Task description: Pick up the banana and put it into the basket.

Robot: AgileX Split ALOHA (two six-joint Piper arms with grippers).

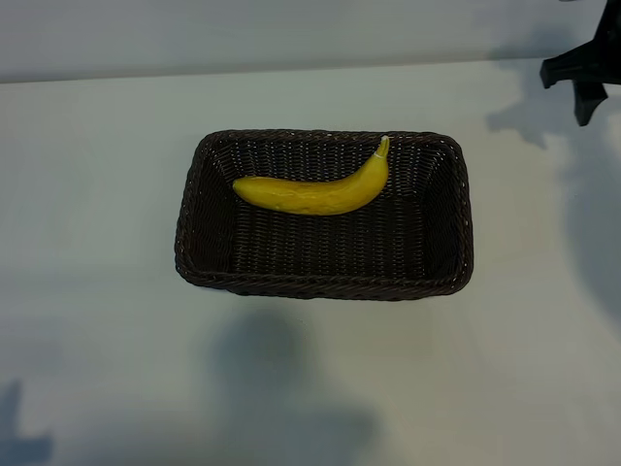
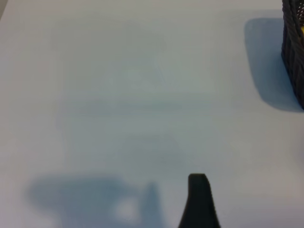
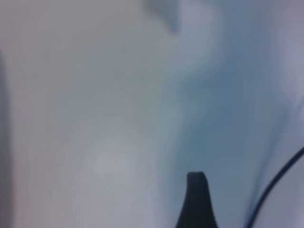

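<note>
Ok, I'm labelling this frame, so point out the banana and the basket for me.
banana [image 1: 310, 193]: exterior view, middle of its yellow body.
basket [image 1: 320, 285]: exterior view, woven rim of the near long side.

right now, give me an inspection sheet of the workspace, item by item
surface: plain white table, bare apart from shadows
job's things: banana lies inside the basket, toward its far side, stem tip pointing to the far right corner; basket sits mid-table
clutter: nothing seen
grippers: right claw at the exterior view's top right edge, away from the basket, open and holding nothing; left claw over bare table beside the basket, open, empty, only one finger showing
cables: thin dark cable in the right wrist view
surroundings: pale wall behind the table
</note>
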